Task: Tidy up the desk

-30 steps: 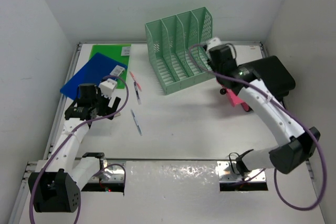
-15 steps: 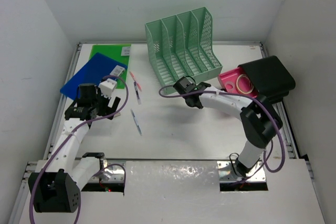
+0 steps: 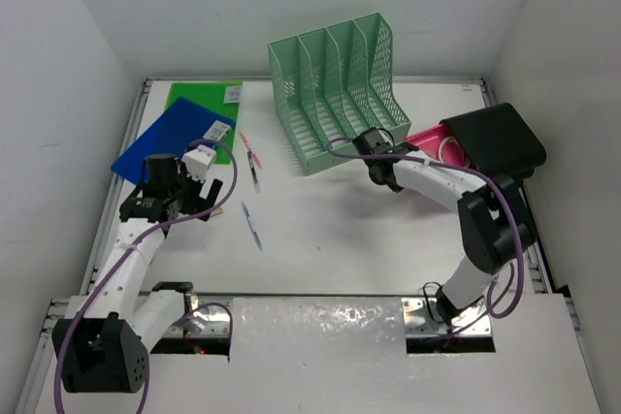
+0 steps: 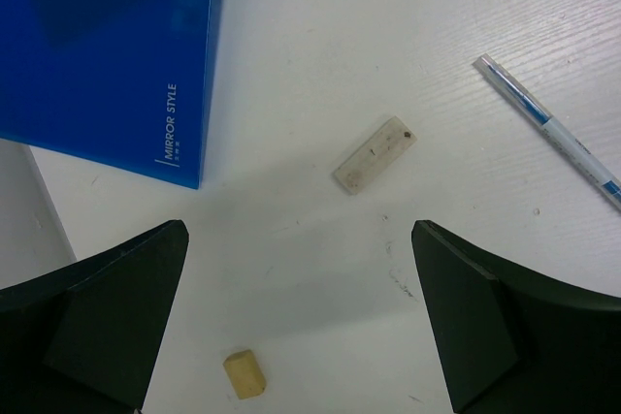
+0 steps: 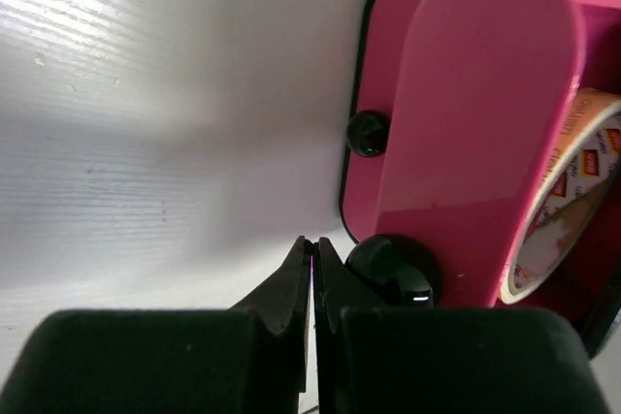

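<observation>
White desk (image 3: 330, 259): seen whole only from the top view, with rails along its edges. Loose items are spread over its left half, so tidying is judged barely begun.
Right gripper (image 5: 312, 261): clenched on nothing, tips set low just beside the pink drawer near the desk's right edge. Closed jaws suggest a nudge is intended rather than a pick.
Left gripper (image 4: 299, 239): jaws spread fully and nothing held, hung over bare desk near the left edge. Probably staged to pick up the small bits below.
Pink drawer: pulled out of a black case (image 3: 497, 141) at the right edge, possibly left open on purpose.
Mint-green mesh file rack (image 3: 335, 94): upright at the far edge, centre, slots apparently unfilled.
Blue folder (image 3: 167, 139): overlapped on a green folder (image 3: 202, 96) at the far left corner, not yet filed.
Left wrist view only: a white oblong tag (image 4: 375, 154) and a small tan block (image 4: 245, 375) are shown below the open fingers.
Right wrist view only: tape roll (image 5: 568, 191) lettering and the shut tips are shown. Contact with the drawer cannot be told.
Top view only: both arms, rack, case and a blue-white pen (image 3: 252, 225) are placed relative to each other.
</observation>
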Robot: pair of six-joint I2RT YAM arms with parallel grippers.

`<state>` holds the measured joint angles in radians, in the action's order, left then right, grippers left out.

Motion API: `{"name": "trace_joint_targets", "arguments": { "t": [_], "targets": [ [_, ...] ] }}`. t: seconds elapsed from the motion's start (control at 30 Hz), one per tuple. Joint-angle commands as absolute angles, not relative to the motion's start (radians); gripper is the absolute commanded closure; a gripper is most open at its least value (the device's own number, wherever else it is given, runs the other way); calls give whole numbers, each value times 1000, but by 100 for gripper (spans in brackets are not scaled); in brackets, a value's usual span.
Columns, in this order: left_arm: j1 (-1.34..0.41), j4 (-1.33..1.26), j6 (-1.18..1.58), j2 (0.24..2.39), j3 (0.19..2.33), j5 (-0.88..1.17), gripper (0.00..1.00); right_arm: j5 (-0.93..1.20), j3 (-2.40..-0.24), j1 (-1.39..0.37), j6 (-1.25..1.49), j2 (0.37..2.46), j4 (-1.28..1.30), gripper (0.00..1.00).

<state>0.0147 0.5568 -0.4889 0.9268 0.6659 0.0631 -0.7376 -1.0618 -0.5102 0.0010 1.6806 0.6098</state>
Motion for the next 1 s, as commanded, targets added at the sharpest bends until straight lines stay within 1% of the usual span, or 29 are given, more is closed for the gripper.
{"name": "trace_joint_targets", "arguments": {
  "t": [0.0,0.2,0.33,0.53,0.77,0.97],
  "targets": [
    [9,517,-480,914,707,63,0,-813,-1061,-500,9,1626,574,100],
    [8,525,-485,907,709,57,0,-856,-1088,-454,8,1609,557,100],
    [9,532,-491,896,709,51,0,-833,-1101,-365,-32,1611,545,100],
    [8,534,-495,891,710,46,0,-841,-1114,-282,-43,1594,509,100],
    [9,537,-499,887,703,41,0,-834,-1160,-242,-74,1606,500,100],
    [9,537,-505,884,692,32,0,-828,-1152,-215,-74,1603,494,100]
  ]
}}
